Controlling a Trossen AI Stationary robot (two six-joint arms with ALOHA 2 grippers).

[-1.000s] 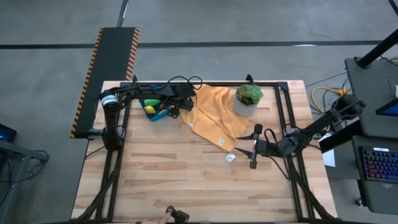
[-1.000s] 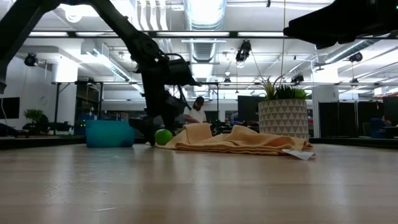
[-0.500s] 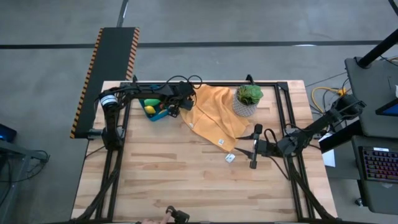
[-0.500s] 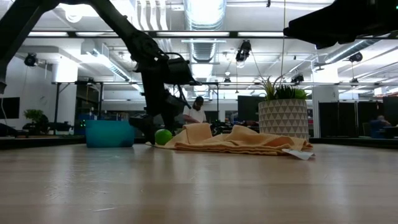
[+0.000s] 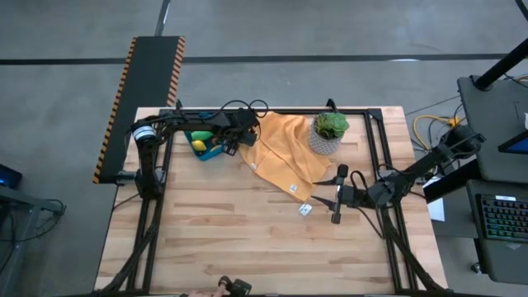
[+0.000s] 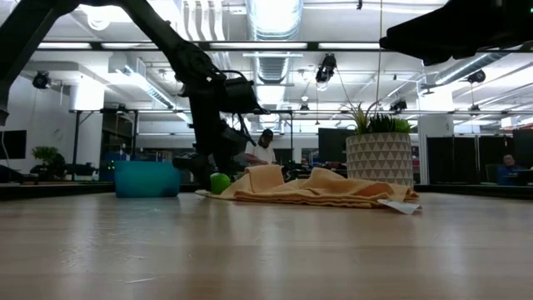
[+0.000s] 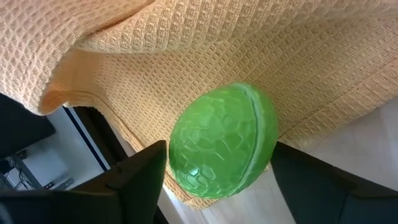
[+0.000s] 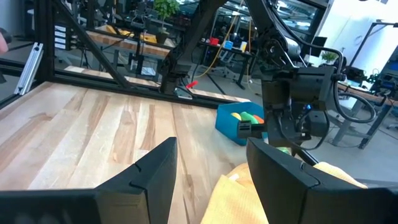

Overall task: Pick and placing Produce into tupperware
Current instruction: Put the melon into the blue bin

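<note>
Left gripper [image 7: 214,180] lowered, fingers apart, right gripper [image 5: 337,195] parted, idle

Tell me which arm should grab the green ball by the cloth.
Left. Its open gripper already straddles the green ball at the cloth edge, beside the tupperware. The right gripper waits across the table.

The ball [image 6: 220,182] lies between tupperware [image 6: 147,178] and cloth [image 6: 321,187] (touching the cloth's edge), the plant [image 6: 380,154] behind.
</note>
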